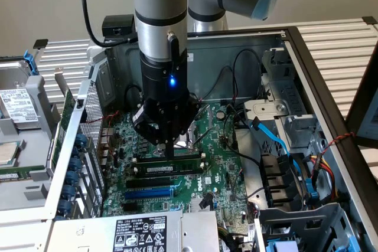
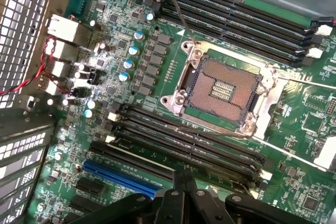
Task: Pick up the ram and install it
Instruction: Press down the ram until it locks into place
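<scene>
Black hand over thin green ram.

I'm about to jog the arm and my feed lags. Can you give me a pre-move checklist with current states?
1. Gripper over the memory slots: ok, its tip is close to the ram.
2. Fingers free of load: ok, shut with nothing between them.
3. Ram lying level along a slot: ok.
4. Ram fully seated, latches closed: cannot tell.
5. Blue cable clear of the slots: ok, it is off to the exterior view's right.
6. CPU socket covered: not ok, its contacts are exposed.
</scene>
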{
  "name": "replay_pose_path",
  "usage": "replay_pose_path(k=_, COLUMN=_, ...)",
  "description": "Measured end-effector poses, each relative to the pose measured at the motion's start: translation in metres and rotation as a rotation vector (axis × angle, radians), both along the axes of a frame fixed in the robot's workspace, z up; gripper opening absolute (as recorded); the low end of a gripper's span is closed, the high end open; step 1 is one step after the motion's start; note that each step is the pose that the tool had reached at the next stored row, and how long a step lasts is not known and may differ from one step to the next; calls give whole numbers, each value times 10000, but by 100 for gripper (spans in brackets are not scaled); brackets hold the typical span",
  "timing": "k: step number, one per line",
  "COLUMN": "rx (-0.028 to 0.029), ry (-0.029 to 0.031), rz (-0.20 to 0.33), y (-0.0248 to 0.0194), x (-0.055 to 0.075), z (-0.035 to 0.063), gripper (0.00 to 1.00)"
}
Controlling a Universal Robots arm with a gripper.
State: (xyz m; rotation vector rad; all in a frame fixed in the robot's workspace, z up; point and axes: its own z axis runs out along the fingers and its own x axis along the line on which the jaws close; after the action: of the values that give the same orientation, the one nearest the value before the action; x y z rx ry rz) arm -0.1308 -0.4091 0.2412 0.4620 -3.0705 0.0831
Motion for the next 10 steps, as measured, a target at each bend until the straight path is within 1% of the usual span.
replay_pose_path(k=10, rx=-1, ry=-16, rz=-1187, y=0, x=0, z=0, gripper=11)
